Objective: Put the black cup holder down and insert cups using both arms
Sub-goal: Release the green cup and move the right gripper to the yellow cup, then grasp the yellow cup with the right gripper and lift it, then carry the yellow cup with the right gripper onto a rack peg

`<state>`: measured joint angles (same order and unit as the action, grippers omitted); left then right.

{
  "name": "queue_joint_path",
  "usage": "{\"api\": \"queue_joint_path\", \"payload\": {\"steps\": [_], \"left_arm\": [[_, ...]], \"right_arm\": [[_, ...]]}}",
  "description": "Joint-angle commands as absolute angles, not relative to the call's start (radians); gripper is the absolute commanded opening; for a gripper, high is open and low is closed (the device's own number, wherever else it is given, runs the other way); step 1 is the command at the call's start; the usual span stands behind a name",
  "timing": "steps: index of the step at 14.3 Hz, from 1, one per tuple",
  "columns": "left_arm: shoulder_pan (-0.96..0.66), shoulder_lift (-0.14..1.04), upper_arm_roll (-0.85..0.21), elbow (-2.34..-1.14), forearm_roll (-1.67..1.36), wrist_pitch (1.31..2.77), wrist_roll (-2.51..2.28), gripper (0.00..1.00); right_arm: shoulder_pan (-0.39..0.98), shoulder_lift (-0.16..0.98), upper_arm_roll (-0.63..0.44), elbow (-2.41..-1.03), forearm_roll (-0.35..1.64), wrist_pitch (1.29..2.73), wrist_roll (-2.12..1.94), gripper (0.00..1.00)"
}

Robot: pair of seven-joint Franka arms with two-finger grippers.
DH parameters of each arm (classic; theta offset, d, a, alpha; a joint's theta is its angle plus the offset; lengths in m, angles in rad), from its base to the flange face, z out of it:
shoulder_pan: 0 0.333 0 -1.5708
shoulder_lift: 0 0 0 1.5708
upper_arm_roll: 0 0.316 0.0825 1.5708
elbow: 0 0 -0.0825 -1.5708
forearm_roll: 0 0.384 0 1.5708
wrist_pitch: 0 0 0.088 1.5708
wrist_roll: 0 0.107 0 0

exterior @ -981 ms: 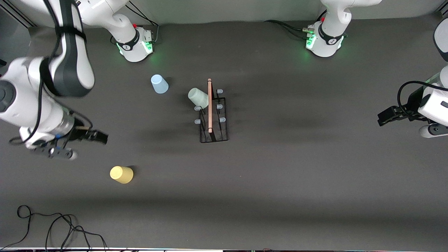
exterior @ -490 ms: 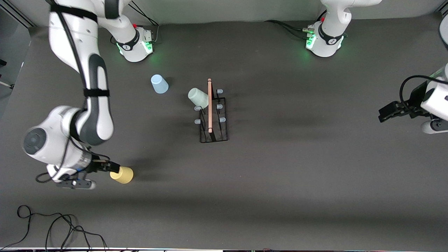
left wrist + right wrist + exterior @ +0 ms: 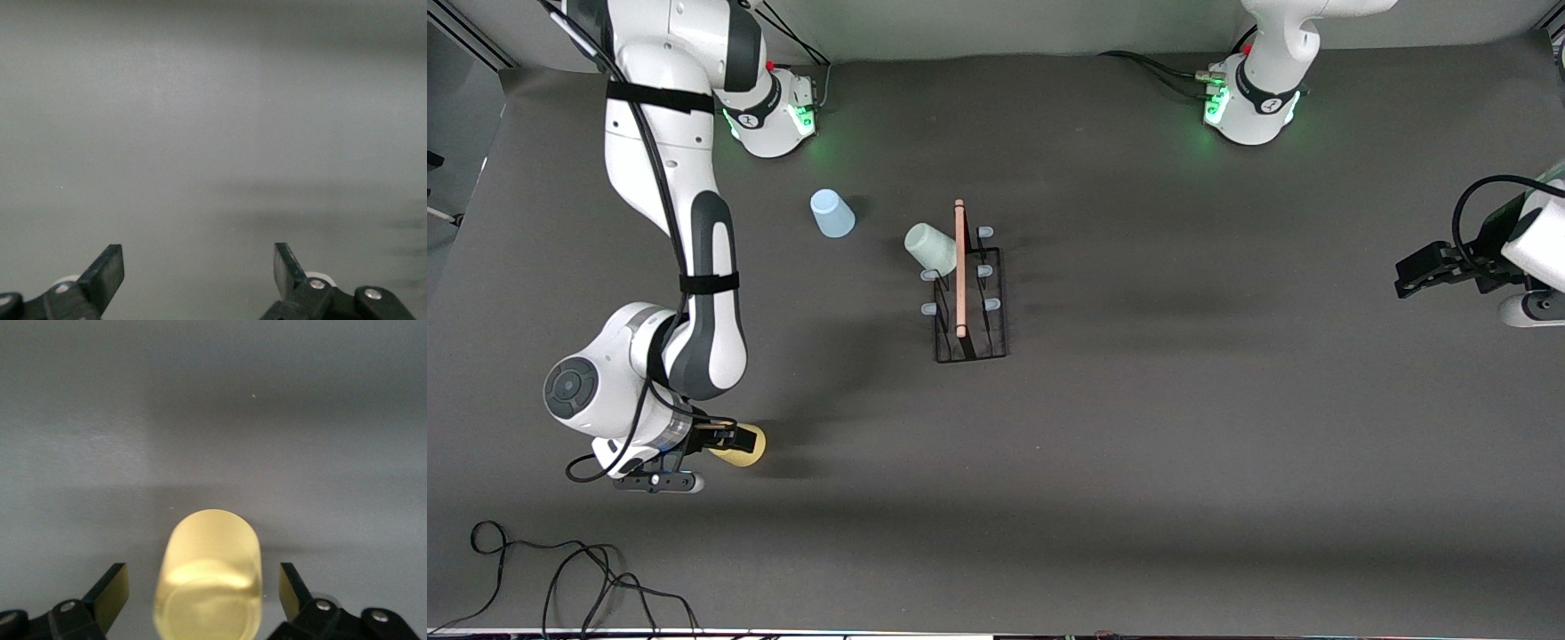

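Cup (image 3: 208,577), yellow, on counter (image 3: 1138,444) near my right arm's end, sits between my spread right claw (image 3: 203,590). Light, thin, squashy: pinch mid-wall gently. Left claw (image 3: 199,270) released, waiting.

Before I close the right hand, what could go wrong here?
The yellow cup sits between the open fingers of the right hand with gaps either side, so an uneven close could nudge it over. Carrying it to the black cup holder could clip the grey-green cup already on a peg. The left hand, open over bare table, waits and cannot steady the holder.
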<state>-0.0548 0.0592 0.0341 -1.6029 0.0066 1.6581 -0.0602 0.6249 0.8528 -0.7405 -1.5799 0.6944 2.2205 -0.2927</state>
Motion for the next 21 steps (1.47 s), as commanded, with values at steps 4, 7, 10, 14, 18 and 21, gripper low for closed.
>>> {"api": "queue_joint_path", "payload": {"steps": [4,7,10,14,18,21], "left_arm": [[-0.054,0.06,0.038,-1.588,0.015,1.626,-0.034,1.0],[-0.052,0.06,0.04,-1.589,0.017,1.625,-0.035,1.0],[-0.052,0.06,0.041,-1.588,0.015,1.624,-0.035,1.0],[-0.052,0.061,0.041,-1.589,0.017,1.624,-0.035,1.0],[-0.051,0.064,0.043,-1.589,0.017,1.634,-0.038,1.0],[-0.052,0.063,0.043,-1.589,0.015,1.637,-0.038,1.0]], "right_arm": [[0.611,0.859,-0.735,-1.557,0.723,2.209,-0.319,0.53],[0.624,0.777,-0.759,-1.546,0.7,2.064,-0.305,0.16],[0.647,0.663,-0.779,-1.519,0.556,1.933,-0.197,0.05],[0.721,0.493,-0.778,-1.465,0.376,1.685,0.09,0.0],[0.859,0.384,-0.779,-1.465,0.357,1.566,0.482,0.0],[0.997,0.374,-0.778,-1.47,0.348,1.566,0.78,0.0]]}}
